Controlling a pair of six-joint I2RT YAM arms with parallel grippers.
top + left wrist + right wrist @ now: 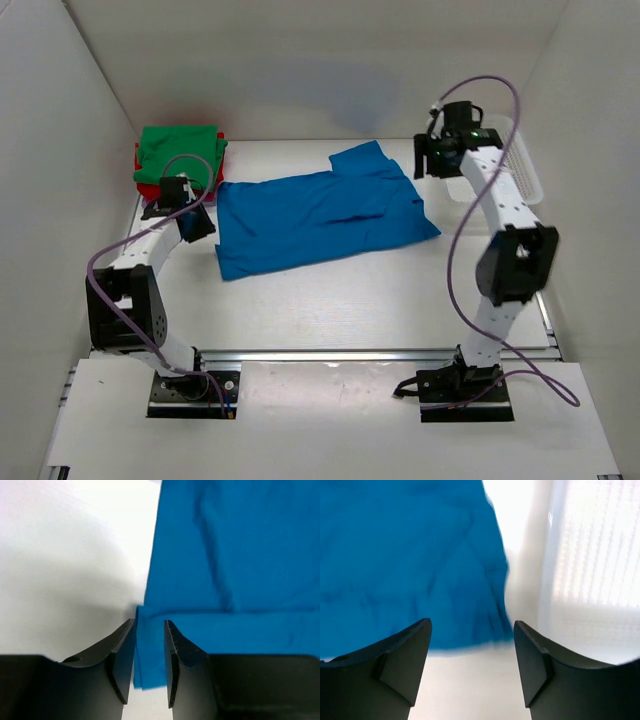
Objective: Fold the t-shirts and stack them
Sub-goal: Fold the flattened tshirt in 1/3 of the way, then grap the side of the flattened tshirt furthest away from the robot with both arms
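The bright blue t-shirt (320, 215) lies spread, partly folded, in the middle of the table. My left gripper (203, 226) is at its left edge. In the left wrist view the left gripper (150, 622) has its jaws part open above a doubled corner of the blue t-shirt (235, 555). A folded green t-shirt (178, 150) lies on a red one (146, 186) at the back left. My right gripper (432, 160) is raised over the shirt's right side. In the right wrist view the right gripper (472, 625) is part open and empty, with the blue t-shirt (405, 555) below it.
A white mesh basket (522, 165) stands at the back right, and it shows beside the right gripper in the right wrist view (595, 555). White walls close in the table on the left, back and right. The arm bases sit at the near edge.
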